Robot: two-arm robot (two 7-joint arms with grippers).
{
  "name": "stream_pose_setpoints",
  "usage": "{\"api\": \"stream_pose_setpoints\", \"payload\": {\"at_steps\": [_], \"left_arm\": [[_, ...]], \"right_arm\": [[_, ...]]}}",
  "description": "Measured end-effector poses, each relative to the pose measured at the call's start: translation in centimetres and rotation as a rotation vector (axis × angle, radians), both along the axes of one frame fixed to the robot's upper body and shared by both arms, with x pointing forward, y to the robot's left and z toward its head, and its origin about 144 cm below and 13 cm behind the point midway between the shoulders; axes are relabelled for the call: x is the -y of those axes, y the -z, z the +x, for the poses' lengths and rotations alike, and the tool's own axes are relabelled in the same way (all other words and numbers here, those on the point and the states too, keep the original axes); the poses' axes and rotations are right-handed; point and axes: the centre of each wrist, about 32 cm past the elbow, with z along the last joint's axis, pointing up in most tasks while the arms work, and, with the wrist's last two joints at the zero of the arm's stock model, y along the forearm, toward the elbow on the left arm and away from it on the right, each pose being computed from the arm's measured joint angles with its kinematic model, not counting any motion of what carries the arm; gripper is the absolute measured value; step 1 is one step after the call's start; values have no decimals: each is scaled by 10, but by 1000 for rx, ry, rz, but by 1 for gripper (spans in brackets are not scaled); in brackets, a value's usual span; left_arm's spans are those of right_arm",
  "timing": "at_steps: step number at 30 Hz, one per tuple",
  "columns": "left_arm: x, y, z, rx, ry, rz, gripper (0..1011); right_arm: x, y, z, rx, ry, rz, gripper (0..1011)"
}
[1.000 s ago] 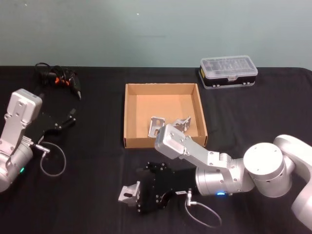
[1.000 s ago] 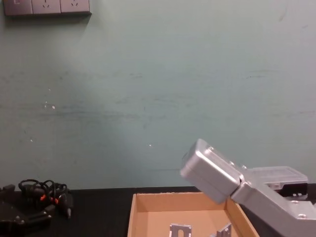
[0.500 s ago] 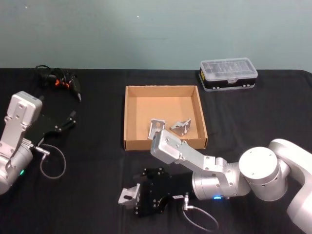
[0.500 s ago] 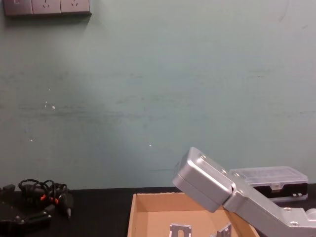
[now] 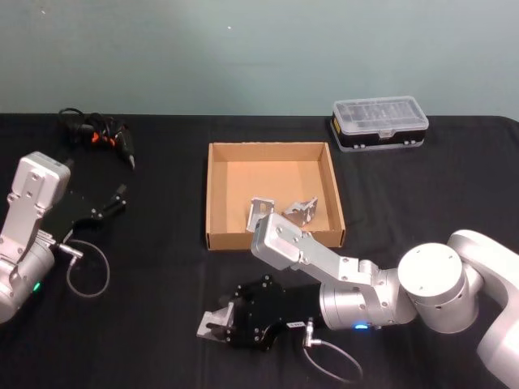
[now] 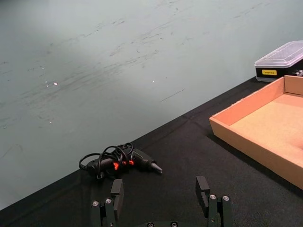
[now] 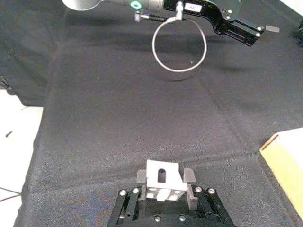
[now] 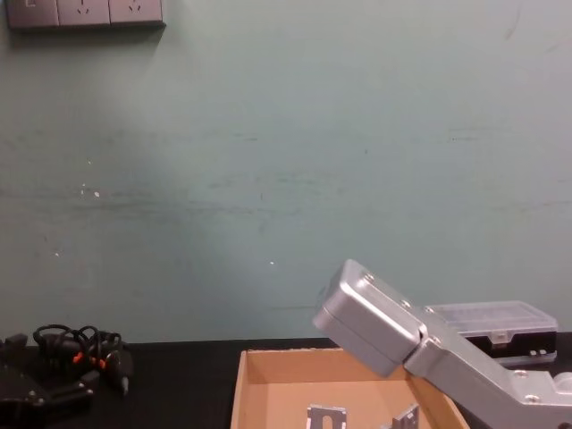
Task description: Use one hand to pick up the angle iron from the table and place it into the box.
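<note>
An angle iron (image 5: 208, 326) of pale metal sits at the near middle of the black table (image 5: 162, 267). My right gripper (image 5: 220, 327) is shut on it. In the right wrist view the angle iron (image 7: 162, 181) is pinched between the two fingers (image 7: 141, 176), just above the cloth. The brown cardboard box (image 5: 272, 147) stands farther back at the centre, with two more angle irons (image 5: 261, 211) inside. The chest view shows the box (image 8: 313, 359) behind the right forearm. My left gripper (image 6: 159, 198) is open and parked at the table's left (image 5: 113, 199).
A black case with a clear lid (image 5: 379, 121) stands at the back right. A tangle of black cables with orange marks (image 5: 97, 134) lies at the back left. A wire loop (image 5: 87, 275) hangs from the left arm.
The right forearm has swung slightly left and lower, and its gripper has tilted a little around the angle iron. The left arm has not moved.
</note>
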Motion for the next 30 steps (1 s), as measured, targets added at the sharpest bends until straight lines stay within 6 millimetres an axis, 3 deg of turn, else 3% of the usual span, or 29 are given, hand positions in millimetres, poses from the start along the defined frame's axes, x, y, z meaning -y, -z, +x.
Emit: {"api": "stream_pose_setpoints", "payload": {"at_steps": [11,24,30], "left_arm": [[0,0,0,0,0,0,1000],[0,0,0,0,0,0,1000],[0,0,0,0,0,0,1000]], "right_arm": [[2,-5,-2,12,12,16,476],[28,-63,4,204,191,130,474],[41,-78,12,274,300,147,474]]}}
